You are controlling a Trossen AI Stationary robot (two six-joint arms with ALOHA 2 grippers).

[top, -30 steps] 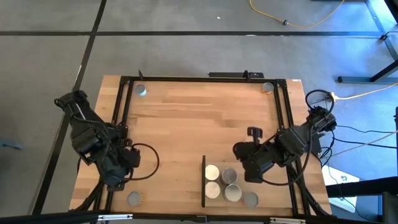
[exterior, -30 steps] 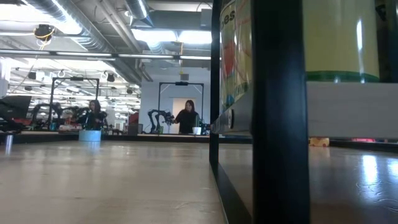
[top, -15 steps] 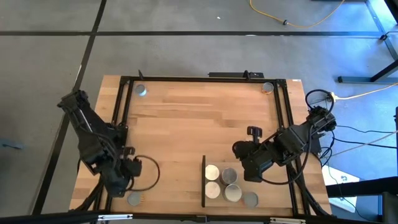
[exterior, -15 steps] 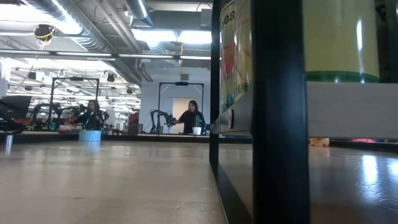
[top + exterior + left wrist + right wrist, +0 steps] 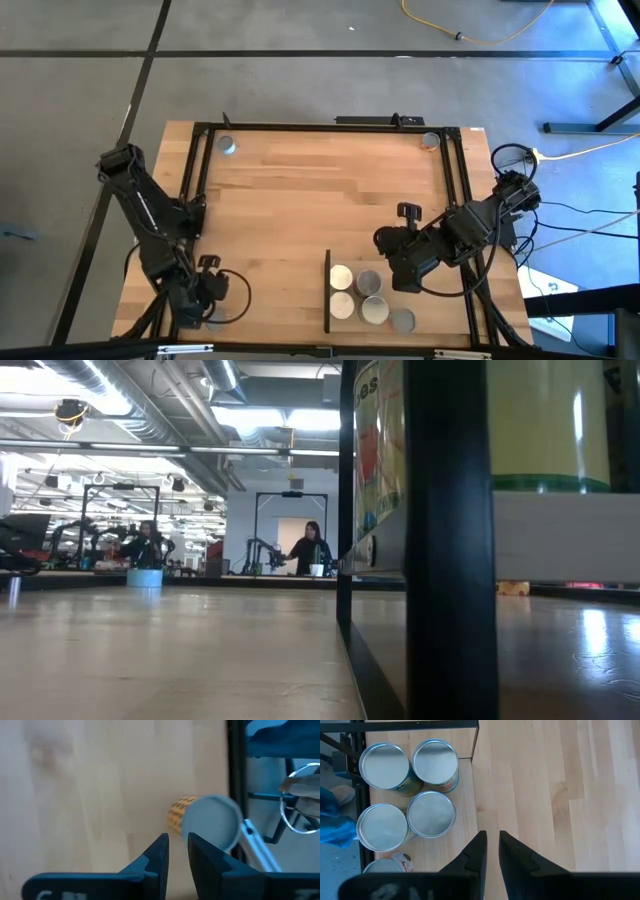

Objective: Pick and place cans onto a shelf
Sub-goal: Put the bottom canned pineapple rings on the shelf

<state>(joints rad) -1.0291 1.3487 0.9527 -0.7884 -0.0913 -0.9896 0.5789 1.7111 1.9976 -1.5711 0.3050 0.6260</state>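
Several cans stand close together on the shelf [image 5: 352,322], a light-wood panel with a black upright edge [image 5: 328,290]; the right wrist view shows their grey tops [image 5: 431,815]. One more can [image 5: 403,321] stands just right of the group. A single grey-topped can with an orange side [image 5: 210,822] stands near the table's front left corner [image 5: 214,321]. My left gripper [image 5: 178,842] hovers over the table right beside that can, fingers slightly open, touching nothing. My right gripper [image 5: 492,840] waits slightly open above the table beside the shelf's far right corner [image 5: 397,268].
Two more cans stand at the table's far corners, one left [image 5: 228,146] and one right [image 5: 431,141]. A black frame [image 5: 330,127] runs round the table. In the low view the shelf's black edge [image 5: 450,540] and labelled cans [image 5: 545,420] fill the right; people stand far behind.
My left gripper has gone toward the table's near edge and now stands over the single can at the front left. The can has stayed where it was.
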